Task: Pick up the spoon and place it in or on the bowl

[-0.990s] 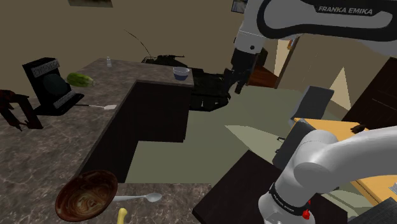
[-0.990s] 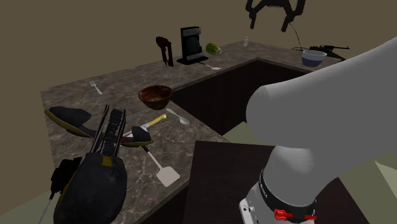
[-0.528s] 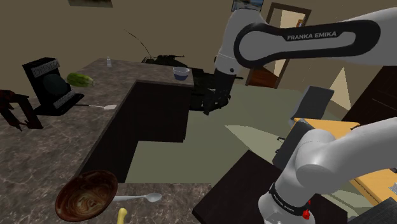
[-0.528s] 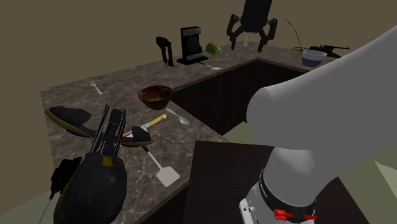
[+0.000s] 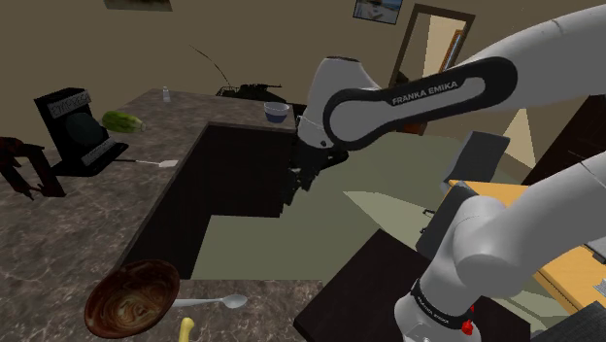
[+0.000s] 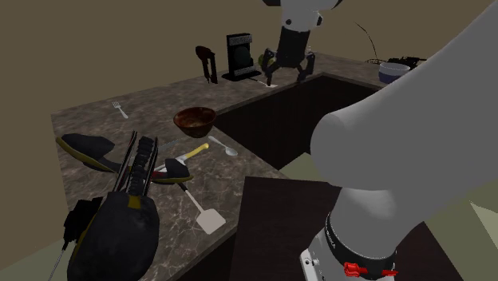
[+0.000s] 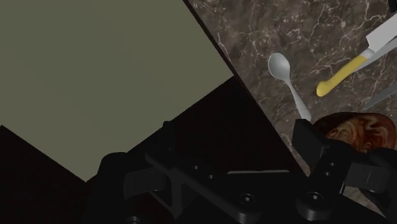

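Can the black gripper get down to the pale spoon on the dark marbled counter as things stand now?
Probably yes. The open black gripper hangs above the olive floor, and the pale spoon lies flat and uncovered near the marbled counter's edge, beside the brown bowl and the yellow-handled utensil.

Lower left of the shoulder view: the bowl [image 5: 131,296] and a yellow handle [image 5: 185,328] crowd the spoon [image 5: 225,302] on two sides; open air above it and over the central floor [image 5: 257,243]

White arm [image 5: 544,44], dark joints, FRANKA EMIKA lettering [image 5: 428,92], black claw [image 6: 287,74]
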Motion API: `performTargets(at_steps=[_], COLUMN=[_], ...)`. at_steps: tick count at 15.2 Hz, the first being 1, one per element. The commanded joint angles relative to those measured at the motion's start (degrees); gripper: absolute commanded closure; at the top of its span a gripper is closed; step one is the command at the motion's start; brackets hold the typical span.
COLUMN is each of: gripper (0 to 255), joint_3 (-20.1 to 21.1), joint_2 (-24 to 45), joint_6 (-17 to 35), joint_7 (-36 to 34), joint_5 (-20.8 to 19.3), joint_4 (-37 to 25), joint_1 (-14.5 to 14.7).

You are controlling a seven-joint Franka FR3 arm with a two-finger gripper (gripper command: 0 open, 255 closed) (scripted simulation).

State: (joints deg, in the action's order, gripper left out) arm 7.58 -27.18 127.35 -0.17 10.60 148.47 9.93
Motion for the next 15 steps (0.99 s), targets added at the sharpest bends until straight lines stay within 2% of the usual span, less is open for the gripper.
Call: performTargets(at_steps=[1, 9, 15], gripper=[0, 0, 0], joint_3=[0.89, 4.6, 6.95], joint_2=[4.07, 20.09, 33.13], joint_6=[4.79, 20.7, 30.71], joint_7=[0.91, 3.76, 4.39], joint_5=[0.75, 2.51, 0.77], joint_4=[0.08, -2.05, -6.55], joint_1=[1.06, 4.93, 7.35])
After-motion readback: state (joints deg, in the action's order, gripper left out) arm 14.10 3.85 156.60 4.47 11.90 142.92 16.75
